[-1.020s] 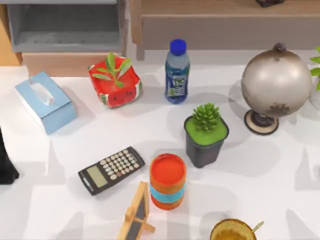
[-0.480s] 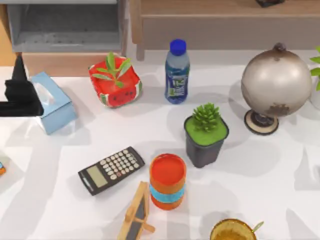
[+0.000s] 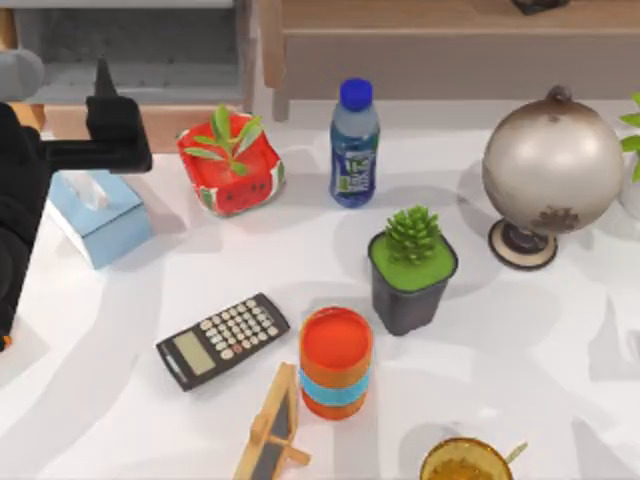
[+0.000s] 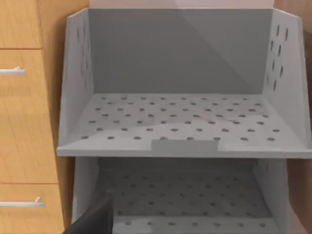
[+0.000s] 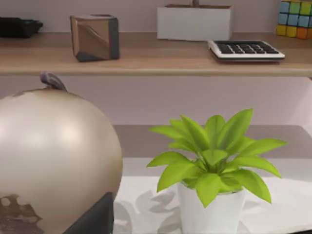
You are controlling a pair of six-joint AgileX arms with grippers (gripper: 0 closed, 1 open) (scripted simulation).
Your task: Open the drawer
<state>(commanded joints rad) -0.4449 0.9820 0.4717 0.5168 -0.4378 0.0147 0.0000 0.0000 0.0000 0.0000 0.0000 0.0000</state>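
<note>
Left gripper (image 3: 103, 85): moved up from worktop's left edge to far-left corner, over tissue box (image 3: 92, 205), fingers' state cannot tell | drawer (image 3: 12, 30): far-left corner, sliver | watermelon planter (image 3: 231, 160) just beside

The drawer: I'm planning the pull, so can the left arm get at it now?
Probably yes. The left tool hovers over the tissue box, in front of the wide open compartment, and nothing stands between it and the drawer, a narrow sliver at the top view's far edge.
</note>
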